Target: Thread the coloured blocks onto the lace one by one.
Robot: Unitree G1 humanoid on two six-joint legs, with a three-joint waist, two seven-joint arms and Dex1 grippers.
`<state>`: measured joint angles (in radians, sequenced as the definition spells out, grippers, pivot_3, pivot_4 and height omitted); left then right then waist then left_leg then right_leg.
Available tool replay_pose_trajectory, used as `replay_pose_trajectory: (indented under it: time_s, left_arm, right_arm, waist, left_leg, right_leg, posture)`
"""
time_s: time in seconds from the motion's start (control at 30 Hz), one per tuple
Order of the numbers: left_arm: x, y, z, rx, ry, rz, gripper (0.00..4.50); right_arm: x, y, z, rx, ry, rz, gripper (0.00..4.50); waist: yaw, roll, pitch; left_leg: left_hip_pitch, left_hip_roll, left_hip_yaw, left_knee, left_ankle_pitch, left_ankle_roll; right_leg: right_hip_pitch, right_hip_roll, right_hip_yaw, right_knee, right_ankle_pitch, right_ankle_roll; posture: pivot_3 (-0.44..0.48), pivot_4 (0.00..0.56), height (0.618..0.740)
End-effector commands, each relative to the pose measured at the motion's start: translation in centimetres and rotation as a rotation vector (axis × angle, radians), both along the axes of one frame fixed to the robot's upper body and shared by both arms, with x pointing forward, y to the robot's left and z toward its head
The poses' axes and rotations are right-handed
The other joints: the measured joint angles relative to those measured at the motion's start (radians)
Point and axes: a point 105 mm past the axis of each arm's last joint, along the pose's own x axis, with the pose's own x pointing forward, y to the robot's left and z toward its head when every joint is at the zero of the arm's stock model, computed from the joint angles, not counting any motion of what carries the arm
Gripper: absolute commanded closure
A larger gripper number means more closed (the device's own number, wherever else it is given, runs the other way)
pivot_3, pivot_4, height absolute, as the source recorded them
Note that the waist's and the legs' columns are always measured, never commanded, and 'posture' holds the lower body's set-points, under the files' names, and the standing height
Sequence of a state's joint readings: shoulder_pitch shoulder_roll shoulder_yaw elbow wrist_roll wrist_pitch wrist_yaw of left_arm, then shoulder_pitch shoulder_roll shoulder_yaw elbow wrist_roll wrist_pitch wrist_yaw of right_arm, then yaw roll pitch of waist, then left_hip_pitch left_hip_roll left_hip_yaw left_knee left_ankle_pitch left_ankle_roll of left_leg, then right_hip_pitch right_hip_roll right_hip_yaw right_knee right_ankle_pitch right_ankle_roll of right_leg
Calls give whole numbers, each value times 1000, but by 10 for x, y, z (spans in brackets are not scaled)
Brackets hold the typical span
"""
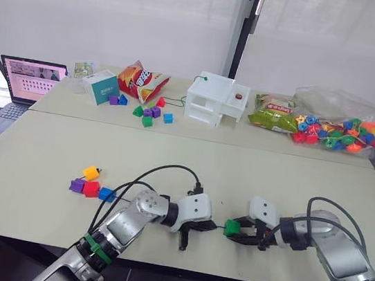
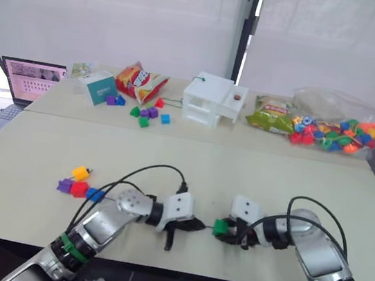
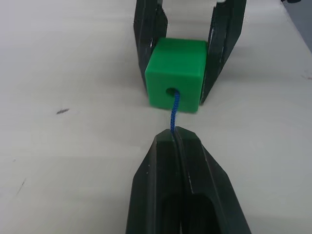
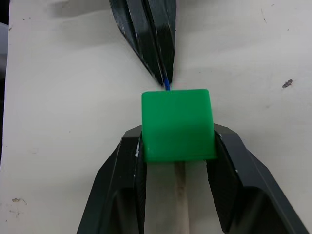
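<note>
Lace [image 3: 173,108], a thin dark-blue cord, ran from the pinched tips of the left end effector [image 3: 176,134] into the round hole of a green block [image 3: 175,73]. The right end effector [image 4: 178,146] was clamped on that block's two side faces, low on the near worktop [image 1: 46,149] at about 5 o'clock in the head views. A pale stiff tip showed behind the block between the right fingers [image 4: 122,161].

The cord looked limp, so it seemed best held close to its end, as it was. The block looked light, hard and smooth; flat opposite faces seemed the safest hold, keeping the hole clear.

The yellow-orange block [image 1: 91,172], purple block [image 1: 77,185], red block [image 1: 91,188] and blue block [image 1: 106,194] sat clustered at 9 o'clock of the left arm, already threaded on the lace.

The cord's remaining length and its knot could not be made out, nor how far it had passed through.
</note>
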<state>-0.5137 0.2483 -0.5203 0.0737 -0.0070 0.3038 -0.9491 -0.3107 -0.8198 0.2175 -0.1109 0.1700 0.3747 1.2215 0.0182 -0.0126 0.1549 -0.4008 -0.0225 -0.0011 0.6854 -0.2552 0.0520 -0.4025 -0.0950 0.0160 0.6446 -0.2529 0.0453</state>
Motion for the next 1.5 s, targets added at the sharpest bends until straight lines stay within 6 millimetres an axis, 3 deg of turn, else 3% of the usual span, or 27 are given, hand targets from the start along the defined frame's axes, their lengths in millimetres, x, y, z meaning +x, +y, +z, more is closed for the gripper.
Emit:
replay_pose_trajectory:
  time_s: [0.03,0.3,0.6,0.63,0.77,0.8,0.87,1.0,1.1,1.43,1.5]
  left_arm:
    - [0,-11,10,-27,-37,-25,4500]
    - [-3,-5,15,-34,-13,-28,4500]
    - [-11,8,33,-52,28,-58,1744]
    - [-10,9,35,-53,23,-54,1356]
    - [-5,5,32,-42,0,-35,75]
    - [-6,1,30,-38,5,-45,0]
    - [-6,-6,26,-38,11,-53,0]
    - [-5,-15,22,-38,17,-67,0]
    - [-5,-33,11,-19,12,-97,0]
    - [-4,-34,11,-31,7,-117,3218]
    - [-3,-34,11,-29,5,-117,3296]
  right_arm:
    - [-4,7,-2,-7,7,37,3309]
    - [-3,9,-2,-6,8,43,3309]
    - [-1,11,7,33,-13,24,3309]
    - [1,10,9,36,-29,15,2236]
    - [0,9,17,49,-37,6,930]
    - [-1,7,20,51,-44,-1,563]
    - [-3,3,24,45,-57,-14,14]
    - [-7,-4,26,36,-57,-25,14]
    - [-10,-29,21,-5,-51,-85,14]
    - [-12,-35,11,11,-54,-108,0]
    - [-12,-36,10,16,-57,-111,0]
  waist:
    - [-4,0,0]
    - [-6,0,0]
    - [-7,0,0]
    - [-7,0,0]
    - [-5,0,0]
    - [-3,0,0]
    - [-1,0,0]
    - [0,0,0]
    - [6,0,0]
    - [-6,0,0]
    - [-4,0,0]
  left_leg:
    - [0,0,0,0,0,0]
    - [0,1,0,0,0,0]
    - [0,1,0,0,0,0]
    - [-1,1,0,0,0,0]
    - [-1,0,0,0,0,0]
    - [-1,0,0,0,0,0]
    - [-2,0,0,0,0,0]
    - [-3,0,0,1,0,0]
    - [-3,0,0,1,0,0]
    - [-3,0,0,2,0,1]
    - [-4,0,0,2,0,1]
  right_leg:
    - [0,0,0,0,0,0]
    - [0,1,0,0,0,0]
    - [-1,1,0,0,0,0]
    - [-1,1,1,0,0,0]
    - [-1,0,0,0,0,0]
    - [-1,0,0,0,0,0]
    - [-2,0,0,0,0,0]
    - [-2,0,0,-1,0,1]
    - [-2,0,0,-1,0,1]
    - [-2,0,0,-1,1,1]
    - [-2,0,0,-1,1,1]
  posture:
    - [0,150,740]
    - [0,150,740]
    - [0,150,740]
    - [0,150,740]
    - [0,150,740]
    - [0,150,740]
    - [0,150,740]
    - [0,150,740]
    - [0,150,740]
    - [0,150,740]
    - [0,150,740]
